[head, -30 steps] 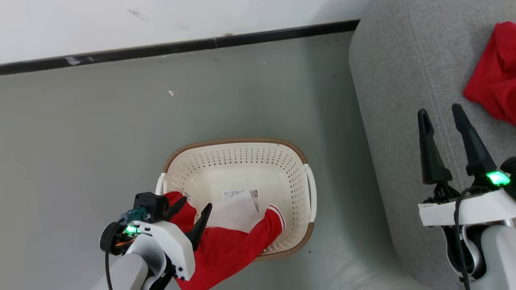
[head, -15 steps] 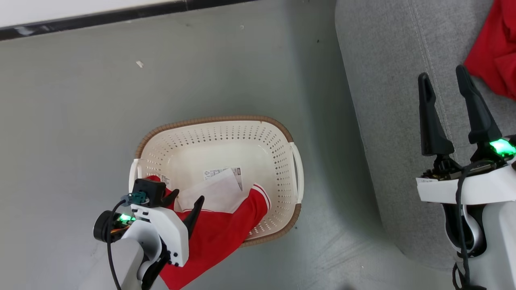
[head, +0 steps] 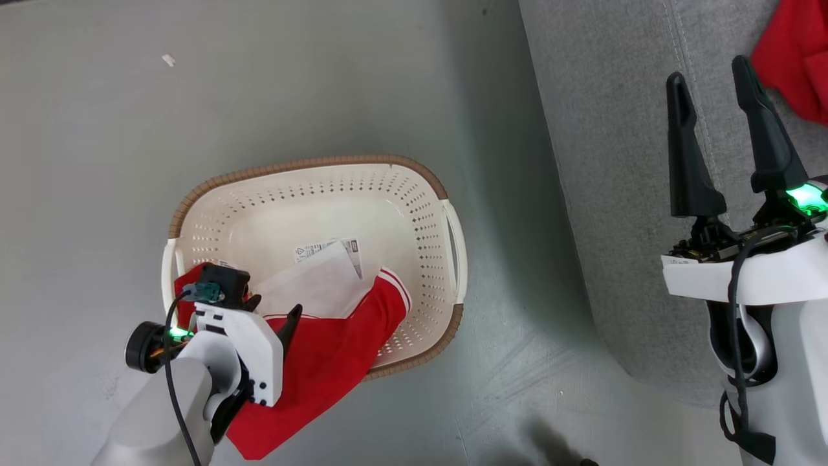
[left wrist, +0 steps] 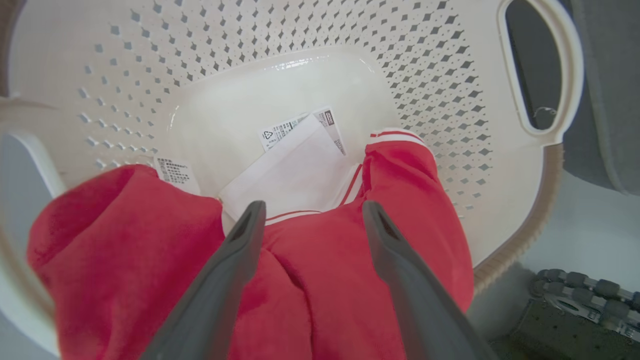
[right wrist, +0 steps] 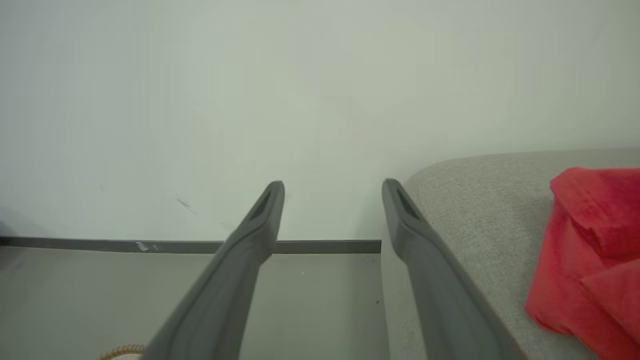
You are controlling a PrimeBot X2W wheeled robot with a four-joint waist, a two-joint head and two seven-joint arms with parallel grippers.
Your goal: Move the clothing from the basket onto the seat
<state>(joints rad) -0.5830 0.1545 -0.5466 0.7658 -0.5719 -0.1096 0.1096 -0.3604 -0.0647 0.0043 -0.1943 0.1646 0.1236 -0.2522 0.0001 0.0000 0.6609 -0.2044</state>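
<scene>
The head camera has tipped down, so the wall has left its view. The left gripper (head: 276, 305) has sunk nearer the red garment (head: 330, 349), its jaws wide open and empty above the cloth. That garment drapes over the near rim of the basket (head: 310, 162), half inside. Best, I judge, to press into the bunched cloth before closing, then lift clear of the rim. Right of the basket, across grey floor (head: 323, 77), the seat (head: 601, 129) carries another red garment (head: 792, 58). The right gripper (head: 708, 70) hovers there with jaws open, holding nothing.
</scene>
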